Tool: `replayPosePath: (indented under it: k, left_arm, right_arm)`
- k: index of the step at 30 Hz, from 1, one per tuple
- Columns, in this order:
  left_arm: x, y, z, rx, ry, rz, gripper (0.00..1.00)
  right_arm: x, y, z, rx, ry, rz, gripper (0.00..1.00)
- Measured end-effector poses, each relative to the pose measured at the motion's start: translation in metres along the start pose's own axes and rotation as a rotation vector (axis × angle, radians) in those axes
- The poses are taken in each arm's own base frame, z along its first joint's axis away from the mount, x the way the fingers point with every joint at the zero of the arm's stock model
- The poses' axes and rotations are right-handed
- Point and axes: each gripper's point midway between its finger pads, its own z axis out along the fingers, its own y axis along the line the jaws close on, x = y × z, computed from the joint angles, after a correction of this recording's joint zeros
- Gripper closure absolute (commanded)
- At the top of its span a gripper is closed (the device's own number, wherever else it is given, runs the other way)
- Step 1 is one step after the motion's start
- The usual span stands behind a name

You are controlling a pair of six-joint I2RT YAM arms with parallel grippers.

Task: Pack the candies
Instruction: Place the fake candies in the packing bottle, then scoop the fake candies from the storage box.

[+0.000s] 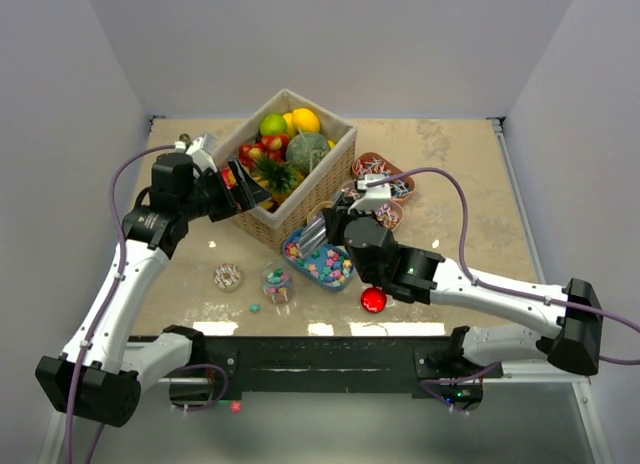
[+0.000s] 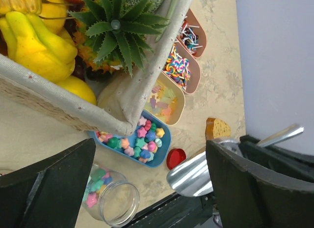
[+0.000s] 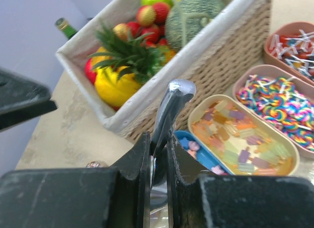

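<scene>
Beige marbled tabletop between plain grey walls is where we work. Furthest left, our left gripper (image 1: 240, 187) hangs beside the wicker basket (image 1: 325, 179) of toy fruit, its jaws spread as wide as they go with nothing between them. Nearer us lies a sprinkled doughnut (image 1: 227, 276), and just right of it stands the glass jar (image 1: 277, 281), lid off, with a few pastel pieces inside. One loose sweet (image 1: 255, 307) lies on the table in front of it.

Next comes the blue tray (image 2: 167, 144), just beside the basket's corner and full of pastel star candies (image 2: 140, 142). Over its far end our right gripper (image 3: 159, 156) is pinched narrow on the handle of a metal scoop (image 3: 172, 98). A red lid (image 1: 373, 300) lies near the table's front edge. Further right sit the cream tray (image 2: 182, 102) of gummies, the pink tray (image 2: 196, 73) of swirled sweets and the brown tray (image 2: 202, 39) of wrapped ones.

We judge the step to be scooping stars into the jar. We should slide the scoop in at a shallow angle, take a modest load and carry it level. We tip only once the lip is over the jar's mouth. The stray sweet suggests spills are likely, so our free left claw could steady the jar.
</scene>
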Motion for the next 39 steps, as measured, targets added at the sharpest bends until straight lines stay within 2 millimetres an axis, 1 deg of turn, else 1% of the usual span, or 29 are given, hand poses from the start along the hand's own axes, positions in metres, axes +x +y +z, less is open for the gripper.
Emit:
replayPosePath:
  k: [2,4,8,11,13,15,17,21,23,27,29,35,39]
  left_arm:
    - [0.003,-0.001,0.001,0.016,0.013,0.021,0.02]
    - [0.004,-0.003,0.003,0.037,0.027,0.039,0.02]
    - [0.013,-0.014,0.012,0.087,0.065,0.094,0.03]
    - [0.034,-0.028,0.027,0.123,0.143,0.152,0.04]
    - [0.049,-0.039,0.038,0.143,0.198,0.181,0.04]
    - [0.056,-0.045,0.048,0.157,0.228,0.206,0.05]
    - [0.056,-0.05,0.058,0.164,0.243,0.223,0.05]
    - [0.046,-0.059,0.072,0.168,0.236,0.253,0.05]
    - [0.04,-0.062,0.075,0.172,0.226,0.27,0.05]
    - [0.03,-0.067,0.078,0.168,0.206,0.303,0.05]
    - [0.026,-0.068,0.079,0.164,0.202,0.316,0.05]
    - [0.024,-0.064,0.086,0.138,0.218,0.332,0.05]
    - [0.022,-0.063,0.085,0.12,0.222,0.337,0.05]
  right_arm:
    - [-0.005,-0.012,0.002,0.04,-0.008,0.012,1.0]
    - [-0.012,-0.03,0.005,0.094,-0.018,0.027,1.0]
    - [-0.037,-0.078,0.009,0.24,-0.072,0.065,1.0]
    - [-0.057,-0.113,0.006,0.353,-0.128,0.089,1.0]
    - [-0.064,-0.133,0.005,0.425,-0.154,0.092,1.0]
    - [-0.065,-0.152,0.005,0.493,-0.164,0.085,1.0]
    - [-0.064,-0.169,0.007,0.559,-0.165,0.068,1.0]
    - [-0.053,-0.203,0.02,0.693,-0.154,0.012,1.0]
    - [-0.046,-0.216,0.027,0.742,-0.138,-0.024,1.0]
    - [-0.036,-0.233,0.046,0.798,-0.113,-0.126,1.0]
    - [-0.033,-0.236,0.058,0.807,-0.106,-0.186,1.0]
    - [-0.03,-0.235,0.088,0.79,-0.098,-0.372,1.0]
    - [-0.028,-0.234,0.105,0.771,-0.085,-0.509,1.0]
